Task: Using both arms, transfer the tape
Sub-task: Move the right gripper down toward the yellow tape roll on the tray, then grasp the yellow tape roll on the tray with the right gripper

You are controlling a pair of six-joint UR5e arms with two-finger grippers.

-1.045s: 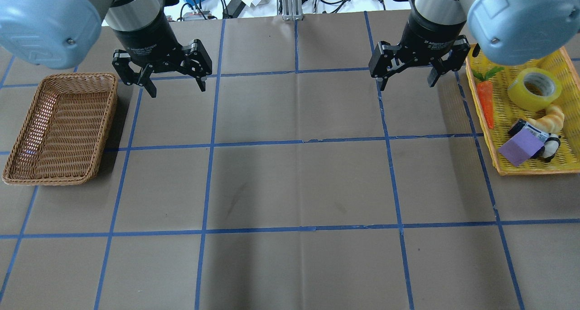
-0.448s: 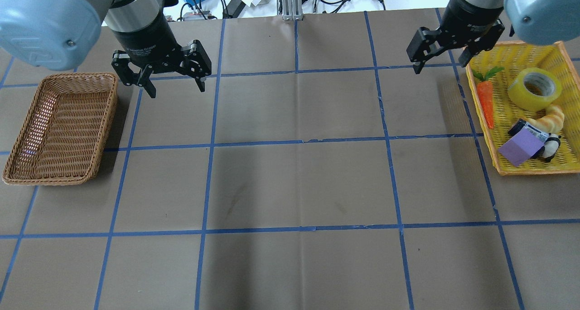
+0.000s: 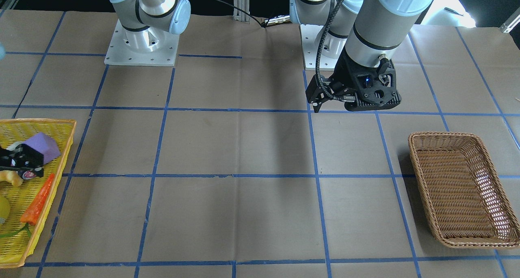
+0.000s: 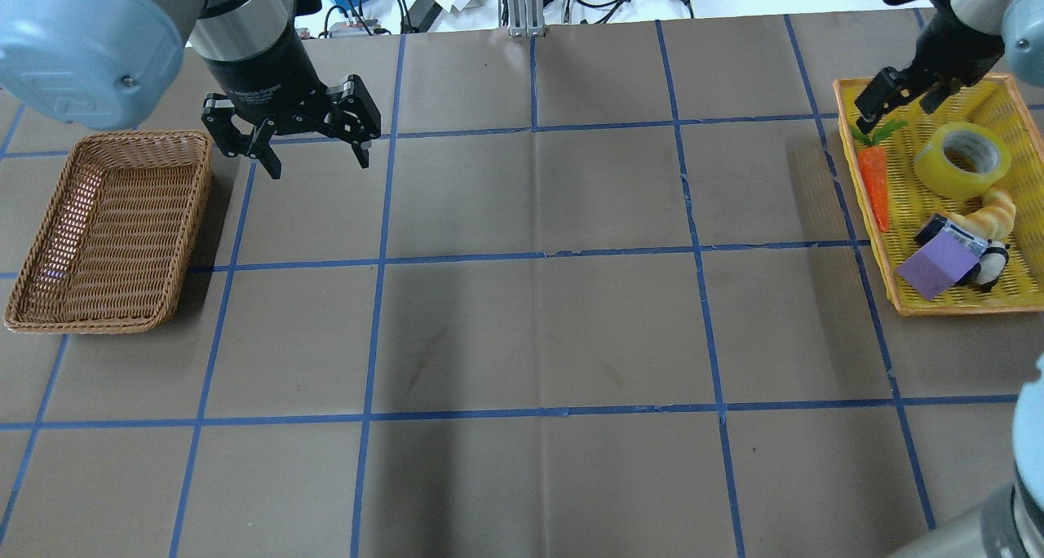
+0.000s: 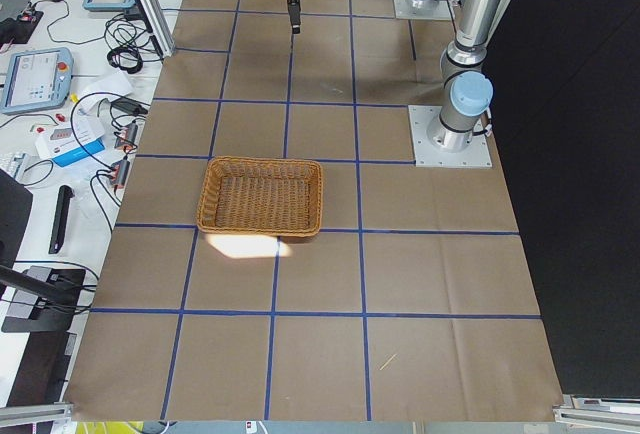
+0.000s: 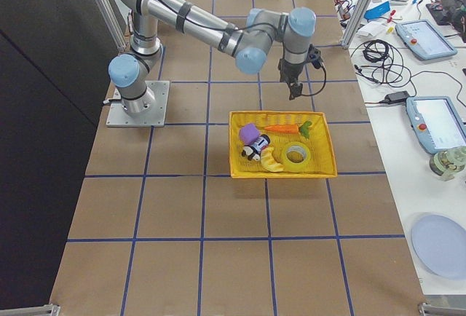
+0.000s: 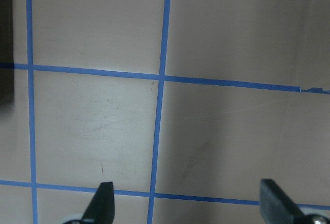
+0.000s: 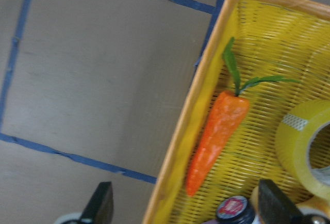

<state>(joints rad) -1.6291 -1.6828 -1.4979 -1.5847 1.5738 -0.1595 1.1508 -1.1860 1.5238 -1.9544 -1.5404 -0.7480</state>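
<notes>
The yellow tape roll [image 4: 962, 160] lies flat in the yellow tray [image 4: 962, 307] at the table's right, and also shows in the right side view [image 6: 296, 156] and at the right edge of the right wrist view [image 8: 304, 152]. My right gripper [image 4: 897, 111] is open and empty above the tray's far left corner, over the carrot's leaves and left of the tape. In its wrist view [image 8: 185, 208] the tray rim and carrot lie between the fingers. My left gripper [image 4: 316, 160] is open and empty, hanging above the table right of the wicker basket [image 4: 122, 138]; its wrist view [image 7: 188, 206] shows only table.
The tray also holds an orange carrot [image 4: 874, 184], a croissant [image 4: 991, 213], a purple block [image 4: 936, 266] and a small dark can [image 8: 233, 209]. The wicker basket [image 3: 443, 135] holds nothing. Brown paper with blue tape lines covers the table. Cables and devices lie beyond the far edge.
My right gripper has moved right and away from the robot, from over the table to above the yellow tray's far left corner. The left arm has not moved.
</notes>
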